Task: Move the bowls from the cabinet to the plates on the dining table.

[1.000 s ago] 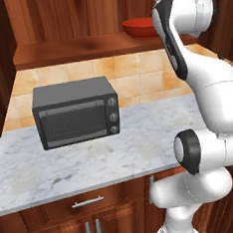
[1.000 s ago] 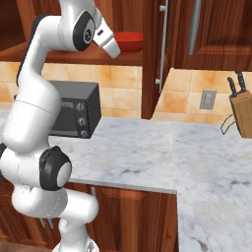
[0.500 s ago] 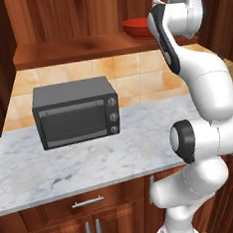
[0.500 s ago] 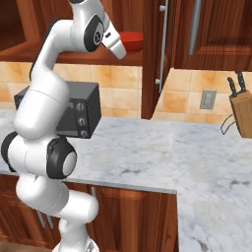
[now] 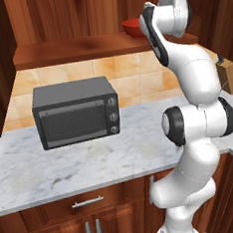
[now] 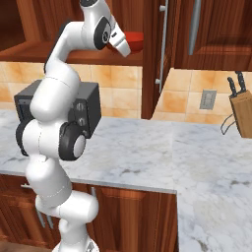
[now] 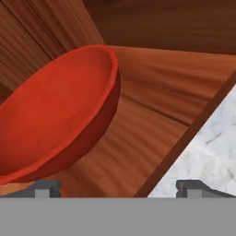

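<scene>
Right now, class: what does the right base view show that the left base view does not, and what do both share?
Only the right base view shows the wall socket and the cabinet door's long silver handles. Only the left base view shows the toaster oven's whole glass door. Both share the red bowl on the cabinet shelf, the marble counter and the knife block.

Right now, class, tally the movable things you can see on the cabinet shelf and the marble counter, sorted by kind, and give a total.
Red bowl: 1
Toaster oven: 1
Knife block: 1
Total: 3
</scene>
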{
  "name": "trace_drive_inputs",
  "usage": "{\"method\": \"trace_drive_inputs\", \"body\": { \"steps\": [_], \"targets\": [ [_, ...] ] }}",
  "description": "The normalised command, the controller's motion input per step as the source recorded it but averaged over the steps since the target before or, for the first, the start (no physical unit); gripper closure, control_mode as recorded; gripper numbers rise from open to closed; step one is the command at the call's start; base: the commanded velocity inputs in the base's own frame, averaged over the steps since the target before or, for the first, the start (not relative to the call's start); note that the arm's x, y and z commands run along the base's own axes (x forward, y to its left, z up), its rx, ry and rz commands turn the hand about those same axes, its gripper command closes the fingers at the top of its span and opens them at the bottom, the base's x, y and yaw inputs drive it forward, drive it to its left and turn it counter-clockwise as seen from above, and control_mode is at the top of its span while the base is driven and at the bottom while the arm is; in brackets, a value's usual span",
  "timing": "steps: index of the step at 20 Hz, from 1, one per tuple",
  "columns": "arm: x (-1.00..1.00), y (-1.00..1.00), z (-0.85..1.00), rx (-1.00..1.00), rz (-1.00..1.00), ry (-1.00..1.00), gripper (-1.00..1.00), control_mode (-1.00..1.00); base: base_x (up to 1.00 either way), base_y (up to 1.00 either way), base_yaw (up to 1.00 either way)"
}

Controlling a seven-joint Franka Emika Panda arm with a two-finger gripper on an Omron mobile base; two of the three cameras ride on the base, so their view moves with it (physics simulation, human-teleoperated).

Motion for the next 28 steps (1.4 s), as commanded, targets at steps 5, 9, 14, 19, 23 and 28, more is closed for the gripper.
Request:
{"method": "trace_drive_inputs", "body": {
  "steps": [5, 9, 14, 19, 23, 28],
  "targets": [
    [0.58, -0.02, 0.0, 0.02, 0.0, 0.03, -1.0, -1.0, 0.0, 0.0, 0.0],
    [0.42, -0.06, 0.0, 0.01, -0.02, 0.02, -1.0, -1.0, 0.0, 0.0, 0.0],
    [0.32, -0.07, 0.0, 0.01, -0.01, 0.0, -1.0, -1.0, 0.0, 0.0, 0.0],
    [0.21, -0.12, -0.05, 0.0, -0.02, 0.0, -1.0, -1.0, 0.0, 0.0, 0.0],
    [0.12, -0.13, -0.08, 0.0, -0.01, 0.0, -1.0, -1.0, 0.0, 0.0, 0.0],
    [0.03, -0.01, -0.02, 0.0, 0.0, 0.0, 1.0, -1.0, 0.0, 0.0, 0.0]
  ]
}}
